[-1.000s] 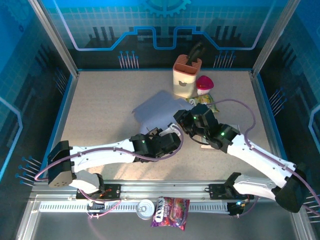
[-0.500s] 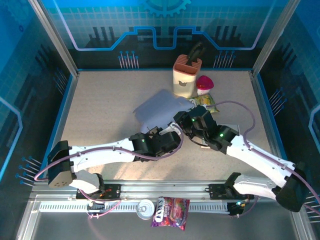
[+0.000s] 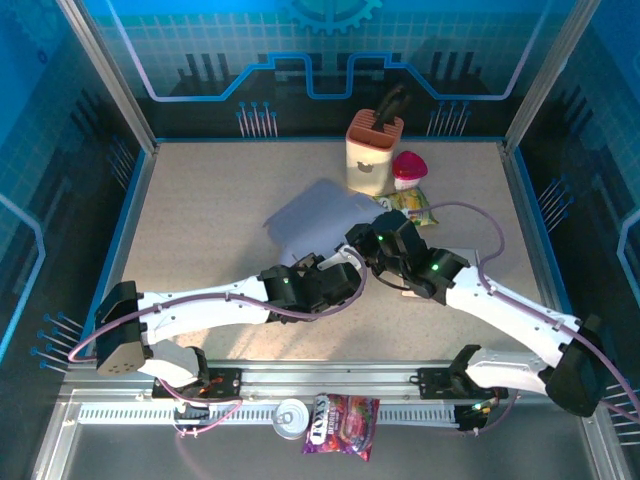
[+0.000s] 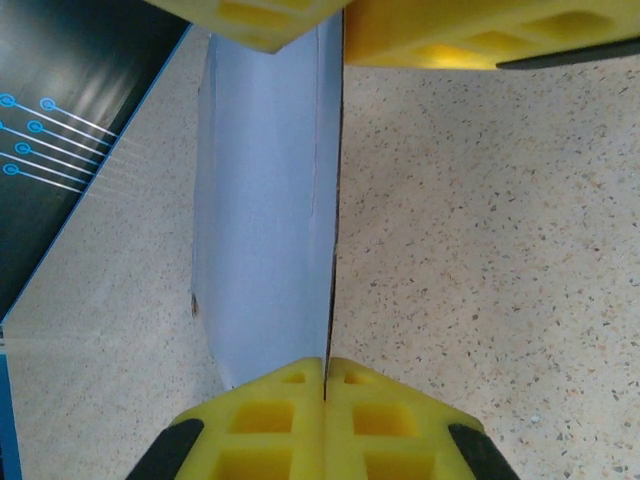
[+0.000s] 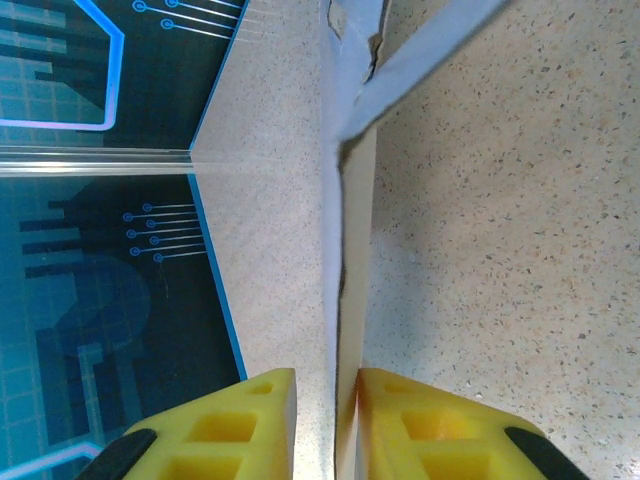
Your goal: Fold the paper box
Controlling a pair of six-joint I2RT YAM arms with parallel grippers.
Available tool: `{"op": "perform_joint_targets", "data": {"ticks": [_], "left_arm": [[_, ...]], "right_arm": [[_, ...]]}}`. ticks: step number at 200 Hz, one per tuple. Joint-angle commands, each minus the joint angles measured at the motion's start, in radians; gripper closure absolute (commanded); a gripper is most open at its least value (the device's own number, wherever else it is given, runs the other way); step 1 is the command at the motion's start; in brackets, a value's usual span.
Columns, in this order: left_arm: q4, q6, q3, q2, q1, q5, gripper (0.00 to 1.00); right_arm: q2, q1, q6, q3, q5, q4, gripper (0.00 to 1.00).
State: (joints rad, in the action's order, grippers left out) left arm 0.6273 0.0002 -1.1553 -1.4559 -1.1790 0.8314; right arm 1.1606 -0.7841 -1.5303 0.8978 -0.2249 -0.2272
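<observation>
The paper box (image 3: pixel 318 212) is a flat lavender-blue sheet, raised off the speckled table at mid-table. My left gripper (image 3: pixel 335 272) is at its near edge. In the left wrist view the left gripper (image 4: pixel 325 368) is shut on the paper box (image 4: pixel 265 200), which stands edge-on and runs away from the fingers. My right gripper (image 3: pixel 365 240) is at the sheet's right side. In the right wrist view the right gripper (image 5: pixel 328 400) stands a little open. The paper box (image 5: pixel 350 300) lies against the right finger, and table shows between it and the left finger.
A cream holder with an orange top (image 3: pixel 373 150) stands at the back. Next to it are a pink-red object (image 3: pixel 408 167) and a yellow snack bag (image 3: pixel 410 205). A can (image 3: pixel 292 417) and a candy bag (image 3: pixel 342 424) lie by the front rail.
The right arm has shifted slightly left and toward the back. The sheet's far part is about where it was. The left arm has barely moved.
</observation>
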Motion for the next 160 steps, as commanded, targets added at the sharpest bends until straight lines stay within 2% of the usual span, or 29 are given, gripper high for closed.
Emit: {"op": "perform_joint_targets", "data": {"ticks": [1,35,76,124,160], "left_arm": [[-0.029,0.004,-0.043,0.012,0.005,-0.008,1.0],[-0.034,0.001,-0.037,0.016,0.005,-0.008,1.0],[-0.034,0.002,-0.038,0.018,0.007,-0.007,1.0],[-0.032,0.002,-0.037,0.025,0.011,-0.008,1.0],[-0.036,0.002,-0.032,0.031,0.012,-0.009,1.0]], "right_arm": [[0.02,-0.013,-0.008,-0.006,0.027,0.022,0.79],[0.023,-0.013,-0.016,-0.012,0.021,0.028,0.82],[0.032,-0.013,-0.025,-0.013,0.026,0.026,0.82],[0.04,-0.01,-0.042,-0.031,0.027,0.034,0.91],[0.039,-0.008,-0.044,-0.037,0.021,0.031,0.93]]}}
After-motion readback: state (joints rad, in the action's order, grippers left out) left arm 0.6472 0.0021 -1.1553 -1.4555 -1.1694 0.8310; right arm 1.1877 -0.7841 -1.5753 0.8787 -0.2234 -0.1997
